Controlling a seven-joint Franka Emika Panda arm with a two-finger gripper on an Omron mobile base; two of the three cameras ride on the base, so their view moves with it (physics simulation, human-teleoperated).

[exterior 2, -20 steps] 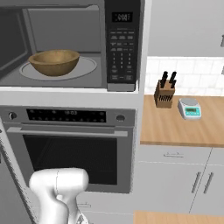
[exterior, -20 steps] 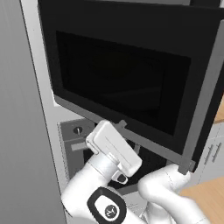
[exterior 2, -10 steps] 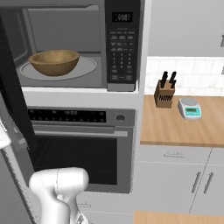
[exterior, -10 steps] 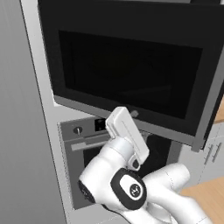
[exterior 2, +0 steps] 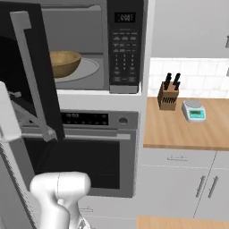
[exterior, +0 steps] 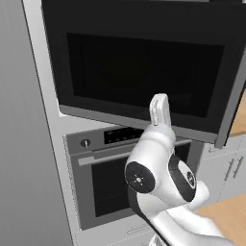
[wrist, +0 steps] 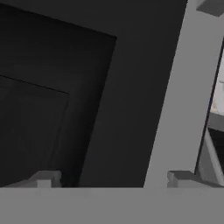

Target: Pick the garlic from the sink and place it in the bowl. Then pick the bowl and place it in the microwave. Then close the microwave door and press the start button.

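Microwave door (exterior 2: pixel 31 71) is swinging shut now. Half a second ago it stood further out from the microwave (exterior 2: pixel 89 44); a second ago it was wider open still and the hand was lower, down by the oven (exterior: pixel 120 178) under the microwave. In the left base view the door's dark window now nearly fills the top of the picture and faces the camera almost flat. In the right base view it's still clearly ajar, with its tall grey handle (exterior 2: pixel 33 76) out in front of the microwave's left side.

The bowl (exterior 2: pixel 65 62) already sits inside the microwave on the pale turntable plate, left of the keypad (exterior 2: pixel 124 49). I can't see the garlic; presumably it's in the bowl, too low behind the rim to check. So my read is we're mid door-closing, and the start button comes after.

The gripper (wrist: pixel 113 179) is right up against the outer face of the door. In the hand view the two light grey fingertips (wrist: pixel 46 178) stand well apart with nothing between them, so the jaws are wide and holding nothing. The grey handle runs up just past the right fingertip. It looks like a flat push on the door panel, though I can't tell for sure whether they're actually touching it.
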